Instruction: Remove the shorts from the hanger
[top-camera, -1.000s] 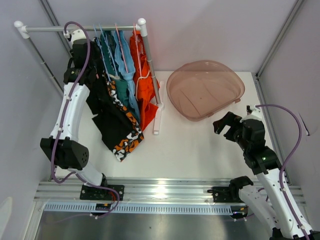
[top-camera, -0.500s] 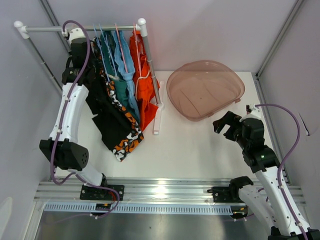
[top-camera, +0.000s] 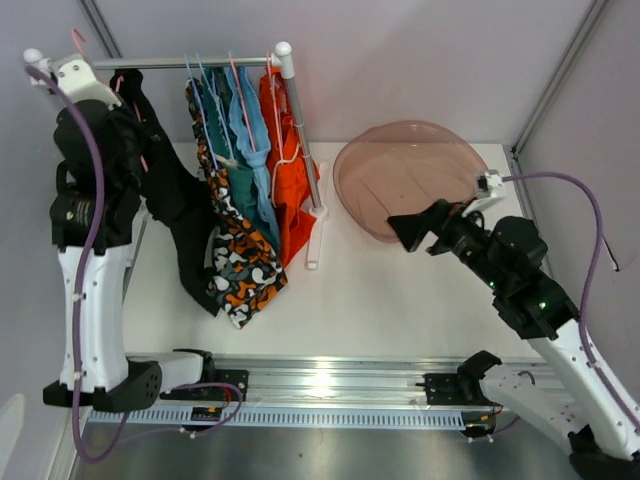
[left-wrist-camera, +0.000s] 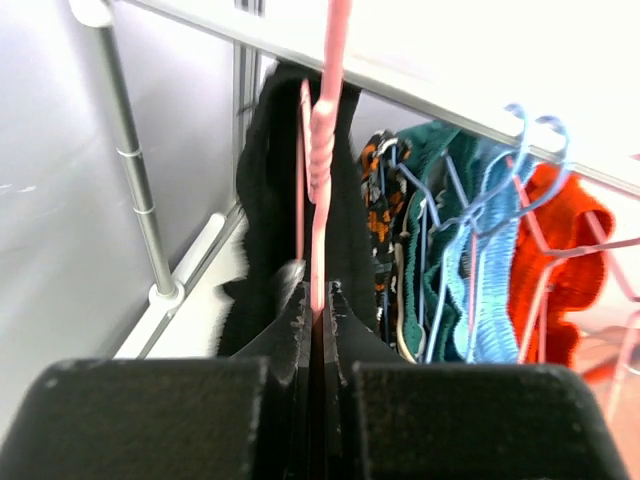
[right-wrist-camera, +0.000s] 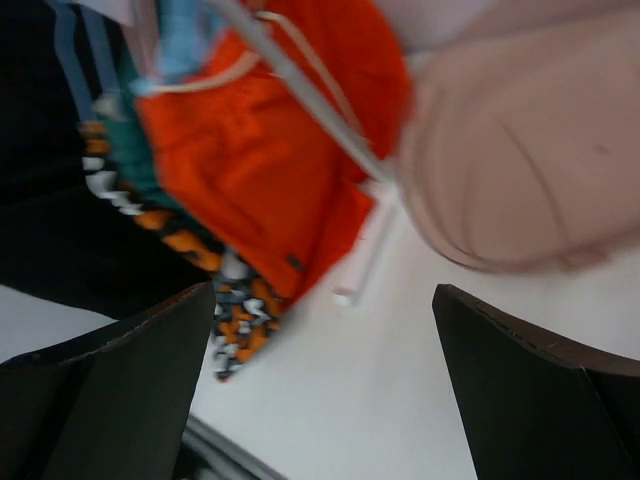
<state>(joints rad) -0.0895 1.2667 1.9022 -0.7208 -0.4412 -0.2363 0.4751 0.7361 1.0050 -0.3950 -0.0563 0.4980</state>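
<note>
Four shorts hang on a white rack (top-camera: 180, 62) at the back left. My left gripper (top-camera: 112, 90) is shut on a pink hanger (left-wrist-camera: 318, 200) that carries the plain black shorts (top-camera: 175, 215), held at the rail's left end, apart from the others. The black shorts also show in the left wrist view (left-wrist-camera: 265, 200). The patterned shorts (top-camera: 240, 270), teal shorts (top-camera: 240, 180), light blue shorts (top-camera: 250, 120) and orange shorts (top-camera: 290, 170) hang together at the right end. My right gripper (top-camera: 415, 228) is open and empty above the table, facing the orange shorts (right-wrist-camera: 270, 170).
A translucent pink basin (top-camera: 410, 180) sits on the table at the back right, right of the rack's foot (top-camera: 315, 240). Grey walls close in on the left and right. A metal rail (top-camera: 320, 385) runs along the near edge.
My left arm has swung left and up, drawing the black shorts on the pink hanger away from the other shorts. My right arm has reached left toward the rack.
</note>
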